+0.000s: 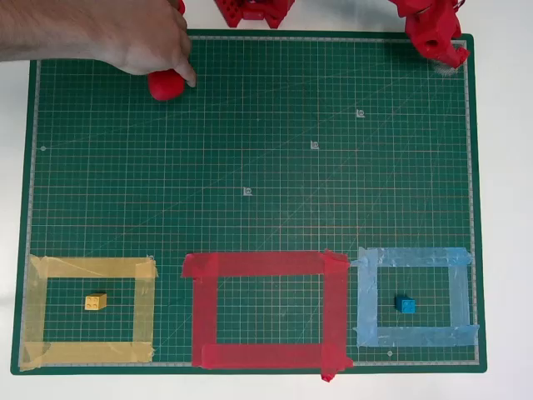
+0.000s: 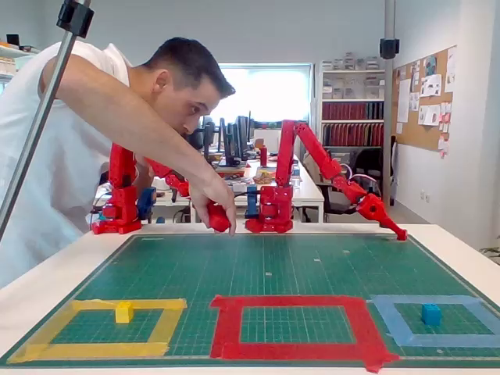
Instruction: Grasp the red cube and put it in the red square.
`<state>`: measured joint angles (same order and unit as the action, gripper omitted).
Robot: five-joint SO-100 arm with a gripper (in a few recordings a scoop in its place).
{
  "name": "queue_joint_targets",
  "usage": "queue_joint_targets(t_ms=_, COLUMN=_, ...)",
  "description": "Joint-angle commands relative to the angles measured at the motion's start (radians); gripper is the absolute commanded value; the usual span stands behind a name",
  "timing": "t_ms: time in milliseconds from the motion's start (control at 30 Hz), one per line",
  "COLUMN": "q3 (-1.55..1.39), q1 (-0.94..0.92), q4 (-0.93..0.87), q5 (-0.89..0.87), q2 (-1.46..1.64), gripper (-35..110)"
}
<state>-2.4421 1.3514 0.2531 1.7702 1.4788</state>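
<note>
The red square (image 1: 266, 265) (image 2: 293, 303) is a wide red tape outline at the mat's near edge, in the middle, with bare green mat inside it. The red cube is hidden or out of view. My gripper (image 1: 450, 55) (image 2: 395, 229) hangs low over the mat's far right corner, far from the red square. Its fingers are part open with nothing between them.
A yellow cube (image 1: 95, 302) (image 2: 123, 312) sits inside the yellow tape outline (image 1: 87, 267) left of the red square. A blue cube (image 1: 405, 305) (image 2: 430, 314) sits inside the light blue outline (image 1: 414, 257) on the right. A person's hand (image 1: 150, 42) (image 2: 212, 195) reaches over the mat's far left.
</note>
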Motion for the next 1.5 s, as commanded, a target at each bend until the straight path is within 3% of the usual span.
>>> queue_joint_targets(t_ms=0, q3=0.037, q1=-0.003, q4=0.032, q5=0.012, q2=0.018, gripper=23)
queue_joint_targets(t_ms=1400, q3=0.126, q1=-0.043, q4=0.032, q5=0.014, q2=-0.086, gripper=23)
queue_joint_targets(t_ms=1467, q3=0.13, q1=-0.043, q4=0.032, q5=0.014, q2=-0.091, gripper=11)
